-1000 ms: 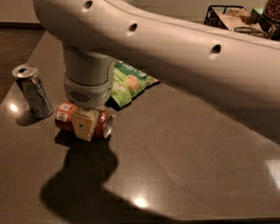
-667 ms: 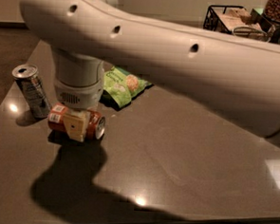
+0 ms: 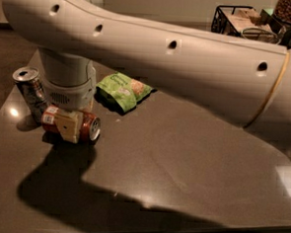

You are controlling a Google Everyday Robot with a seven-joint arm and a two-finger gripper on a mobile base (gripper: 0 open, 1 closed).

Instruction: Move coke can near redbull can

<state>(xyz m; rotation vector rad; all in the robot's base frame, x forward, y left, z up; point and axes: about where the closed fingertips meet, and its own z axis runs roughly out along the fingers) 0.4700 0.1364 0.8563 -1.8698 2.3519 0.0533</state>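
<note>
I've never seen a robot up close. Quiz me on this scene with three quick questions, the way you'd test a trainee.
1. True or false: the coke can stands upright on the table.
2. Fill in: in the camera view, the redbull can sits just ___ of the coke can.
3. The claw, low over the table's left end, is letting go of which? A) redbull can B) coke can C) nothing

Key: 1 false, it lies on its side. 2 left. 3 B.
</note>
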